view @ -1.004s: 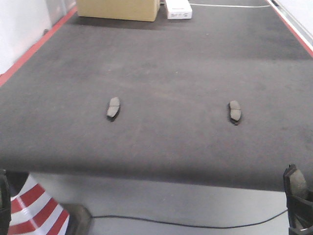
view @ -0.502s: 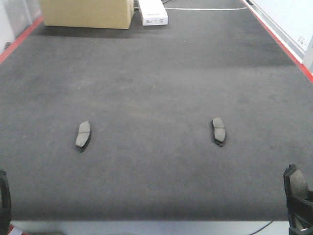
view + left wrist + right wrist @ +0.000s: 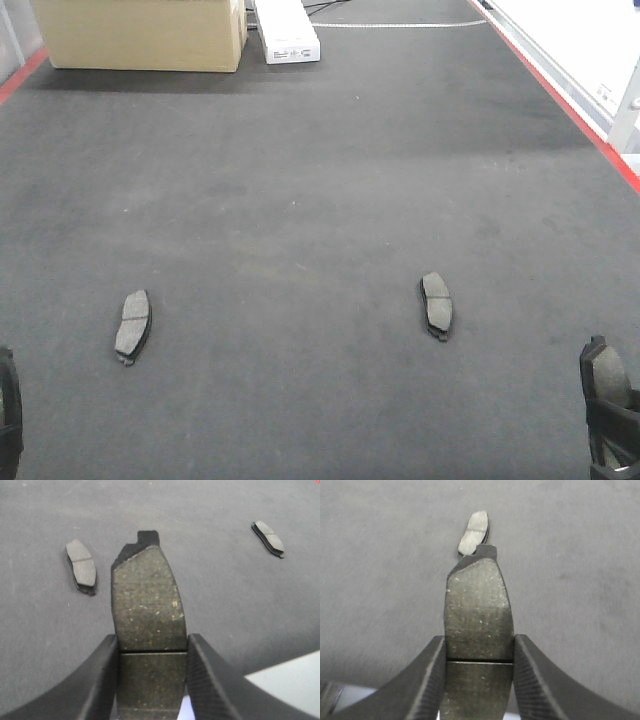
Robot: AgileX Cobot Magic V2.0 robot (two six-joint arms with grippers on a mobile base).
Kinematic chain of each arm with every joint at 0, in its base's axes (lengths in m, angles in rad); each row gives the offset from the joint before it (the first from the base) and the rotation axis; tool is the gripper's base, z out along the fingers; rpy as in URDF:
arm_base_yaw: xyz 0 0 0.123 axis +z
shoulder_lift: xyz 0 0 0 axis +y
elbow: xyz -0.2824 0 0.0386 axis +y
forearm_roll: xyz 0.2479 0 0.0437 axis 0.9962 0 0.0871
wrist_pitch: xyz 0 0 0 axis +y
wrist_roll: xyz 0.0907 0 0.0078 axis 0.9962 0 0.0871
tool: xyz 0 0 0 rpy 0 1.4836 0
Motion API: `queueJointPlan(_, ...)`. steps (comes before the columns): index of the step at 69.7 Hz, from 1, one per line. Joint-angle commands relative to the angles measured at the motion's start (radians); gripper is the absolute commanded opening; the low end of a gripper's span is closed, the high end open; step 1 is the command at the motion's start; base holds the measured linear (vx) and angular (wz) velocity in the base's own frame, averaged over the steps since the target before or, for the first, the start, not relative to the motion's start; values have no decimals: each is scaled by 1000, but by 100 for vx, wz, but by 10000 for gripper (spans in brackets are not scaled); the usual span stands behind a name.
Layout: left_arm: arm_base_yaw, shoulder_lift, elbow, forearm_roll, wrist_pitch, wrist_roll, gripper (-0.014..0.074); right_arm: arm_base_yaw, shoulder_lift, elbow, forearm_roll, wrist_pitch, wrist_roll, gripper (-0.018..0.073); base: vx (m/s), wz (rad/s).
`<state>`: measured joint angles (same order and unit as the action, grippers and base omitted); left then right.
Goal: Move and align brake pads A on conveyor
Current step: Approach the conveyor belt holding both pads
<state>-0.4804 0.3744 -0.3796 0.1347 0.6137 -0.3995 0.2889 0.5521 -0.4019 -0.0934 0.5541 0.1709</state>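
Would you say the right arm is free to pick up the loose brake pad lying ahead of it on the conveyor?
Probably not yet: the right end effector already clamps a brake pad. The belt toward the loose pad looks unobstructed.

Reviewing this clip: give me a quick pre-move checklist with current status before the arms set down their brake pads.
1. Left gripper holds a pad firmly between its fingers: ok.
2. Right gripper holds a pad: ok.
3. Two pads lie flat on the conveyor, left pad and right pad: ok.
4. The lying pads are well apart, leaving open belt: ok.
5. The lying pads are exactly parallel: cannot tell.
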Motion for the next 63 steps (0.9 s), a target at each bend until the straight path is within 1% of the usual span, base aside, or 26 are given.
queueJointPlan(1, -4, 8, -30, 5, -89, -3, 164, -2, 1, -28, -10, -81, -12, 97, 11, 0)
queueJointPlan(27, -4, 8, -30, 5, -89, -3, 164, -2, 1, -28, -10, -81, -12, 97, 8, 1)
queueJointPlan(63, -4, 8, -30, 5, -89, -3, 164, -2, 1, -28, -10, -81, -12, 97, 1, 0)
